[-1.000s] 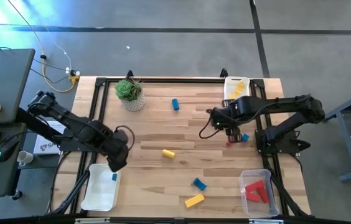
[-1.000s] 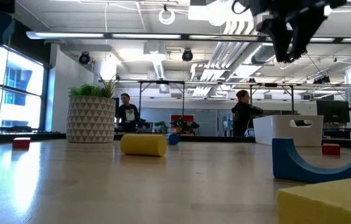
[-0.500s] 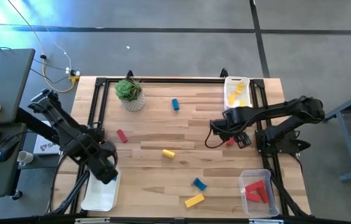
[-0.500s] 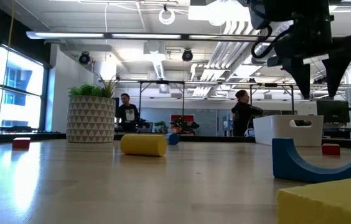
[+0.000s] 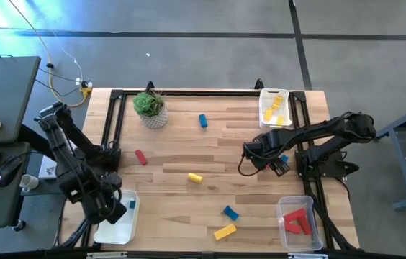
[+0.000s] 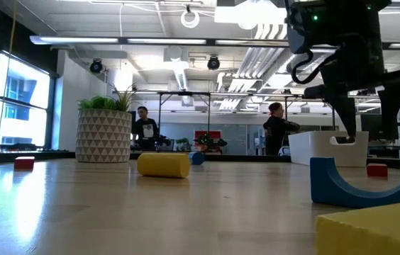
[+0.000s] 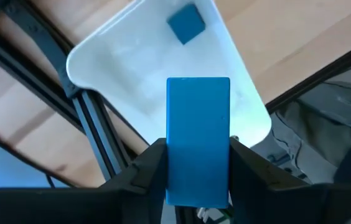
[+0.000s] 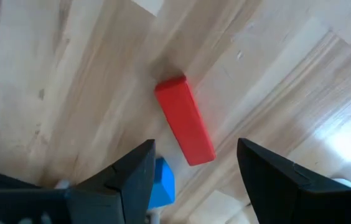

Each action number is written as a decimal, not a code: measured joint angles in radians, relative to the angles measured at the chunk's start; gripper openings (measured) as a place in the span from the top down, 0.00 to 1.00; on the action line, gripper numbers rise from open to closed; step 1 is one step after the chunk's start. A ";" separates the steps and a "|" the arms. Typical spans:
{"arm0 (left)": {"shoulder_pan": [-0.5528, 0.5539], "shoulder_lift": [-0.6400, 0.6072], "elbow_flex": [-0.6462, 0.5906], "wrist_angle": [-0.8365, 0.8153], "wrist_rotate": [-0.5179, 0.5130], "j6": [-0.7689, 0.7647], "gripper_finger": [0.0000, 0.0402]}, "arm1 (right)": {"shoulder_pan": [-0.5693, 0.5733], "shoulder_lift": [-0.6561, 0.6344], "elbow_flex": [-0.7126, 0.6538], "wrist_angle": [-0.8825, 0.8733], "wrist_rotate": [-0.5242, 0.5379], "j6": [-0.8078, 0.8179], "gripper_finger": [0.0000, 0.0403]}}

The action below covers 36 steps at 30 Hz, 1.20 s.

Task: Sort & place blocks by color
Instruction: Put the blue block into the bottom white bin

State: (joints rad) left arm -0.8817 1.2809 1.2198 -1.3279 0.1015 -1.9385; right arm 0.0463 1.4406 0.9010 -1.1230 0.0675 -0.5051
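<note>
We saw the left end effector (image 7: 197,180) pinching a blue block (image 7: 198,140) over the white tray (image 5: 109,229) at lower left, the right end effector (image 8: 194,180) spread above a red block (image 8: 185,119), blue block beside it (image 8: 163,182), plant (image 5: 150,108) upper left.

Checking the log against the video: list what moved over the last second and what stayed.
The left gripper, shut on a blue block, moved a short way to over the white tray. The right gripper, fingers open, came down over the red block. The loose blocks stayed put.
</note>
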 joint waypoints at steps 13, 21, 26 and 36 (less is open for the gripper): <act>-0.084 0.096 0.000 0.049 -0.019 -0.074 0.71 | 0.000 0.000 -0.021 0.064 -0.014 0.003 0.47; -0.079 0.193 -0.021 0.060 -0.030 -0.074 0.71 | 0.000 0.000 -0.021 0.065 -0.036 -0.037 0.47; -0.078 0.247 -0.072 0.107 -0.027 -0.075 0.71 | 0.000 0.000 -0.021 0.064 -0.048 -0.053 0.47; -0.076 0.277 -0.109 0.125 -0.020 -0.135 0.63 | 0.000 0.000 -0.021 0.065 -0.080 -0.053 0.47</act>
State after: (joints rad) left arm -0.9574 1.5581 1.1103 -1.2028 0.0820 -2.0732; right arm 0.0463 1.4406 0.8803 -1.0580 -0.0129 -0.5579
